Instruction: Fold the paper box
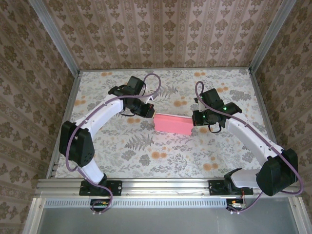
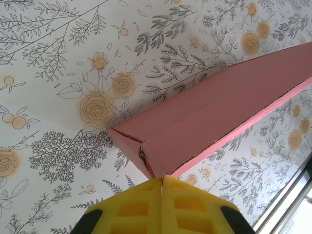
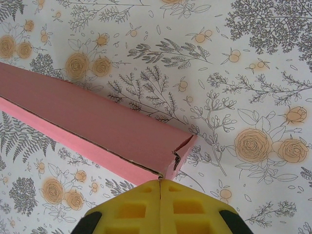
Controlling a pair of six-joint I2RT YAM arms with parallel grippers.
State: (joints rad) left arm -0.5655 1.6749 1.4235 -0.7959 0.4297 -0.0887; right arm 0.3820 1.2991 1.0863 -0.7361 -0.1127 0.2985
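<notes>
You are late in the job, going by how things lie. The paper box (image 1: 173, 124) already reads as a closed, flat pink rectangle at the middle of the tabletop (image 1: 146, 156), its long axis running roughly from 9 o'clock to 3 o'clock in the top view.

What looks unfinished is the ends. In the left wrist view the end flap (image 2: 141, 153) shows a small dark gap where it tucks in. In the right wrist view the end tuck (image 3: 178, 156) looks a little crumpled, and a thin dark line runs along the long seam. Expect some pressing or seating of those tabs before you call it done.

The left gripper (image 1: 151, 113) sits at the box's 9 o'clock end and the right gripper (image 1: 194, 119) at its 3 o'clock end. The jaws of both are closed together, yellow pads flush with no gap between them. Each pair of tips meets a corner of the box. You cannot tell whether a sliver of card is nipped in either seam.

Room is generous. Bare tabletop surrounds the box, with the walls at 12, 9 and 3 o'clock well apart from it. Your tightest spot is the gap between the two wrists across the box.
</notes>
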